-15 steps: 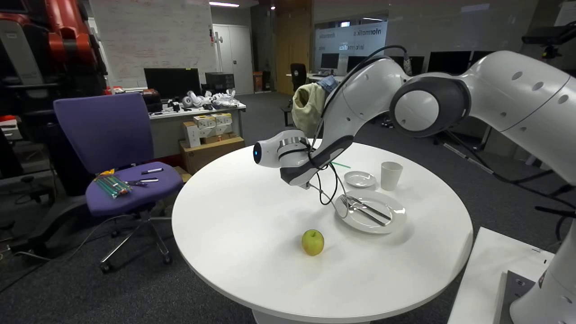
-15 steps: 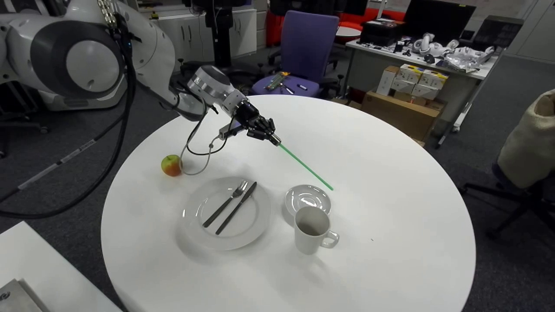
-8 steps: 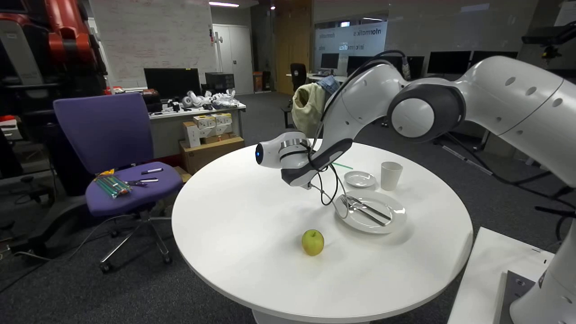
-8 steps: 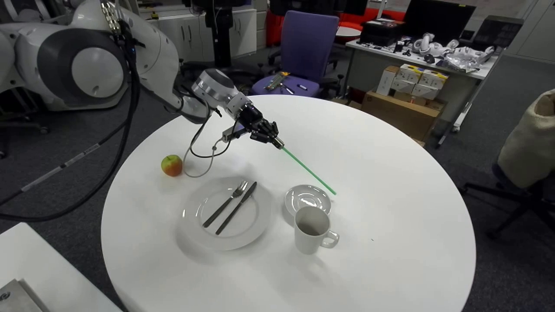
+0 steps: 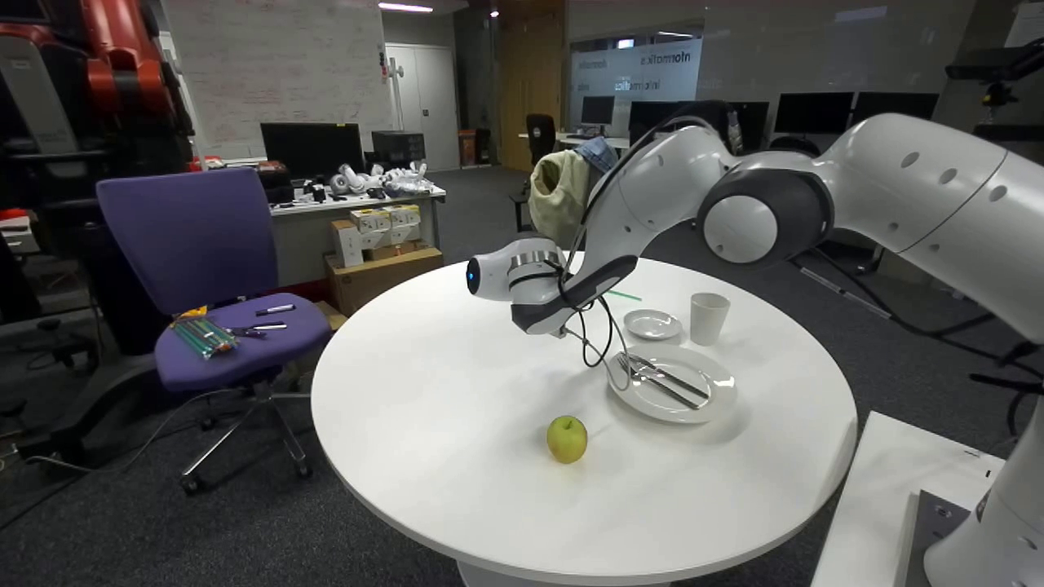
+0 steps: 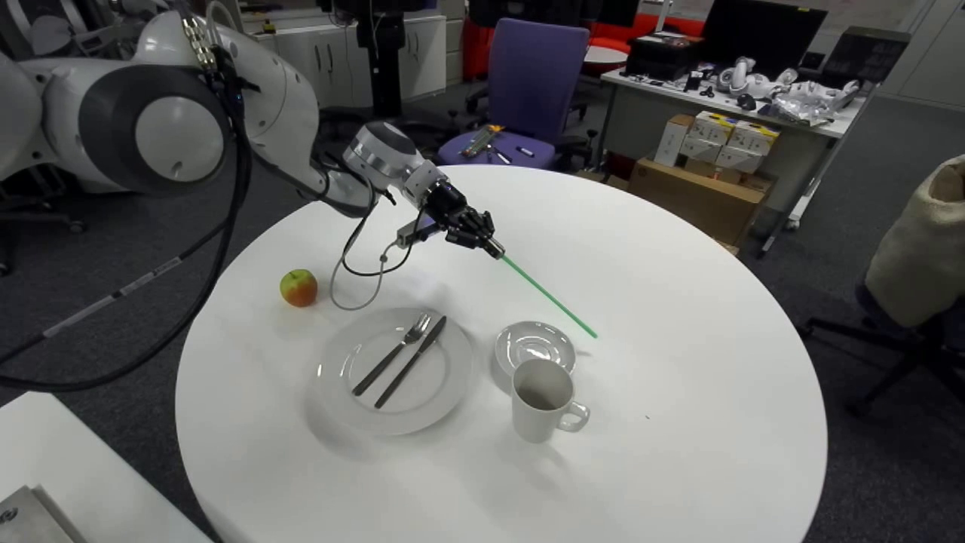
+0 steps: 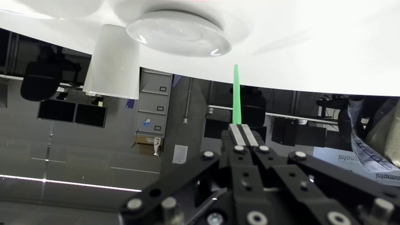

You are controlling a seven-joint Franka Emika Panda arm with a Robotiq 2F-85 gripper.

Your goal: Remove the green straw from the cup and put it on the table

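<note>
The green straw (image 6: 550, 296) is outside the cup and slants down from my gripper (image 6: 494, 249). My gripper is shut on its upper end; in the wrist view the fingertips (image 7: 239, 125) pinch the straw (image 7: 236, 97). A faint shadow lies apart from its free end, so the straw appears held above the white table (image 6: 693, 422). The white cup (image 6: 537, 415) stands upright, and nothing shows in it. It also shows in an exterior view (image 5: 709, 318) and in the wrist view (image 7: 115, 62). In an exterior view the arm hides the gripper and only the straw's end (image 5: 625, 294) shows.
A white saucer (image 6: 520, 343) is beside the cup, near the straw's free end. A large plate (image 6: 339, 392) holds a fork (image 6: 388, 358) and a knife (image 6: 411, 363). An apple (image 6: 299, 288) sits near the plate. Cables hang from the wrist above the table.
In an exterior view my gripper and the straw have moved a little to the right and slightly down. The arm's elbow has lowered. The straw stays in the gripper; the cup has not moved.
</note>
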